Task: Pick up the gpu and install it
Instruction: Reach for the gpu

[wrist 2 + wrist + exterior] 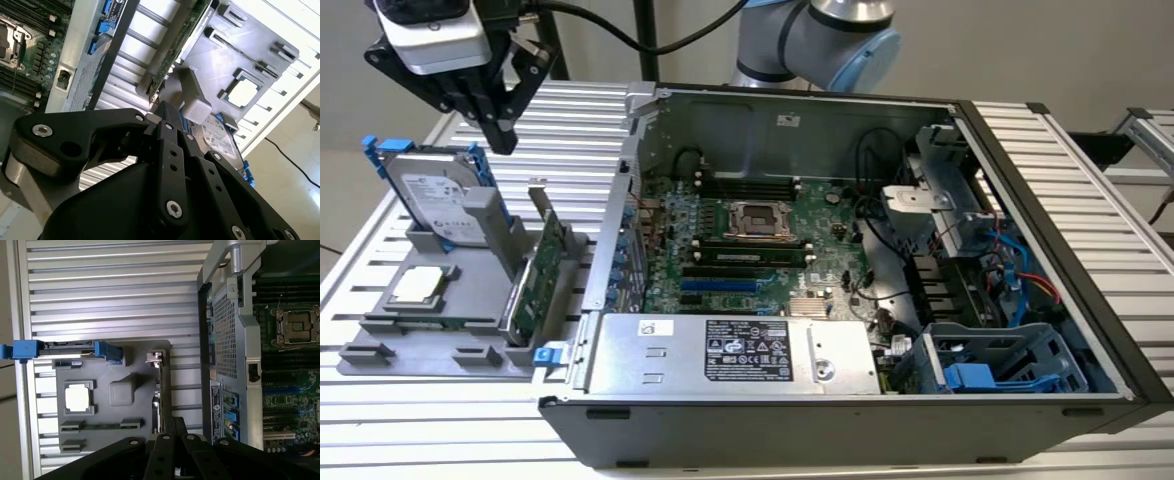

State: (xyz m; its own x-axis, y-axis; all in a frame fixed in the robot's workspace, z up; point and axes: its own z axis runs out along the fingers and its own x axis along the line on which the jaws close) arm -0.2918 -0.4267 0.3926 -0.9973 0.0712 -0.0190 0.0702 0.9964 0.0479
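Approach stage: gripper, clenched & empty, hangs above grey tray; gpu upright at tray's edge beside PC case, untouched, so pick needs jaws opened & aligned w/ card's top edge.

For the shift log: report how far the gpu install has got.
Nothing done yet. The gpu stands upright in its grey holder outside the case. The claw hangs above the holder, shut and empty, apart from the card. The blue motherboard slots are unoccupied; pickup and installation both remain.

It looks like a robotics lab: an open computer case and a grey parts holder on a ribbed metal counter, under a robot arm.
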